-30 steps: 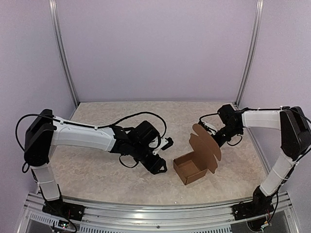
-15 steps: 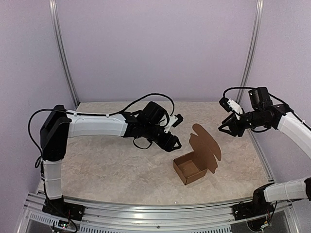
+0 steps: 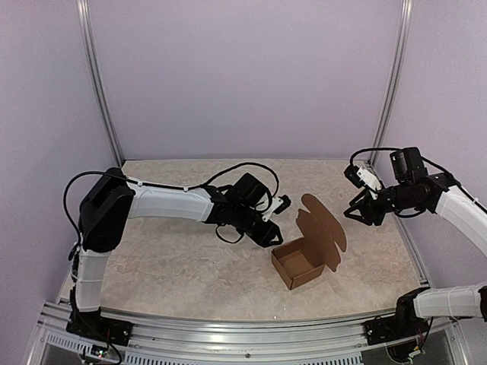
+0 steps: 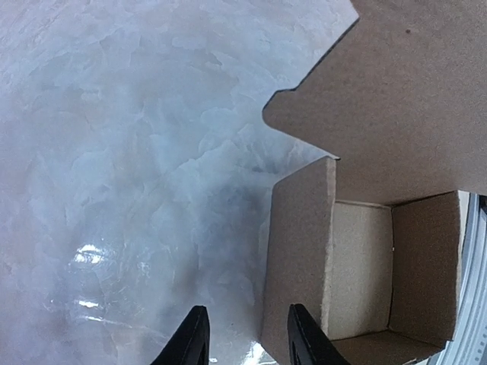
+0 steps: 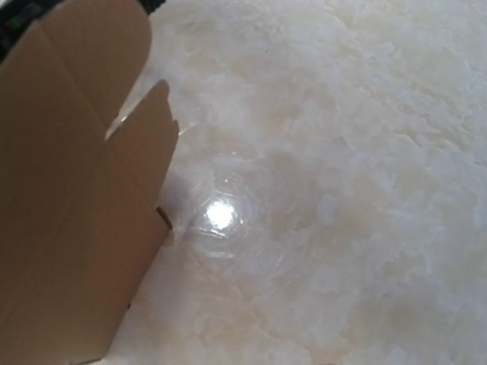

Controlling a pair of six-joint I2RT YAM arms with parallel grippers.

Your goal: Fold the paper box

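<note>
The paper box (image 3: 303, 262) is a small brown open-topped carton near the table's middle right, and its rounded lid flap (image 3: 323, 225) stands up on the far right side. My left gripper (image 3: 272, 228) is open and empty, just left of the box. In the left wrist view its fingertips (image 4: 192, 341) frame the box's near wall (image 4: 297, 266), with the hollow inside (image 4: 364, 268) and the lid (image 4: 396, 99) beyond. My right gripper (image 3: 358, 214) hovers right of the lid with its fingers spread, apart from it. The right wrist view shows the lid (image 5: 68, 190) and bare tabletop, with no fingers in view.
The marbled tabletop (image 3: 167, 266) lies inside purple walls with metal corner posts (image 3: 386, 91). An aluminium rail (image 3: 243, 338) runs along the near edge. Black cables loop off both arms.
My right gripper let go of the lid and drew back to the right and upward. My left gripper swung away from the near side and now sits close to the box's left wall.
</note>
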